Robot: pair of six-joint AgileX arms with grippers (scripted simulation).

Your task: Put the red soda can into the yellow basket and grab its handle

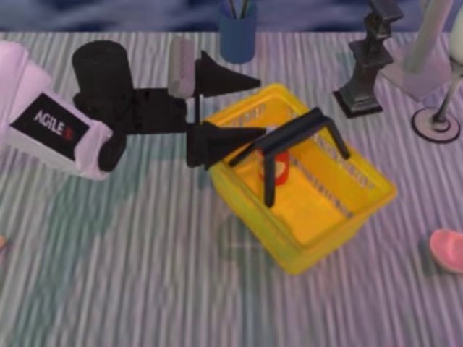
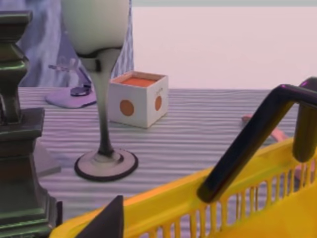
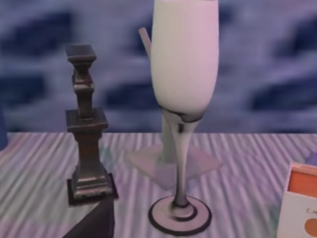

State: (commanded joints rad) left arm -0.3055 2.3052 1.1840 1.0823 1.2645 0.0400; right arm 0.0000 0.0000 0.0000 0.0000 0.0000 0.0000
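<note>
My left claw [image 1: 233, 108] hangs in the upper middle of the top view with its two black fingers spread wide and holding nothing, the lower finger reaching over the near corner of the yellow basket [image 1: 318, 242], where the red soda can [image 1: 281, 165] already stands inside, under the raised black handle [image 1: 300, 130]. My worry is that closing from here could miss the thin bar or knock the rim and skid the basket. I count one can, one basket, one handle, one blue pencil cup [image 1: 237, 32], one dark candlestick [image 1: 367, 69] and one glass [image 1: 438, 119].
</note>
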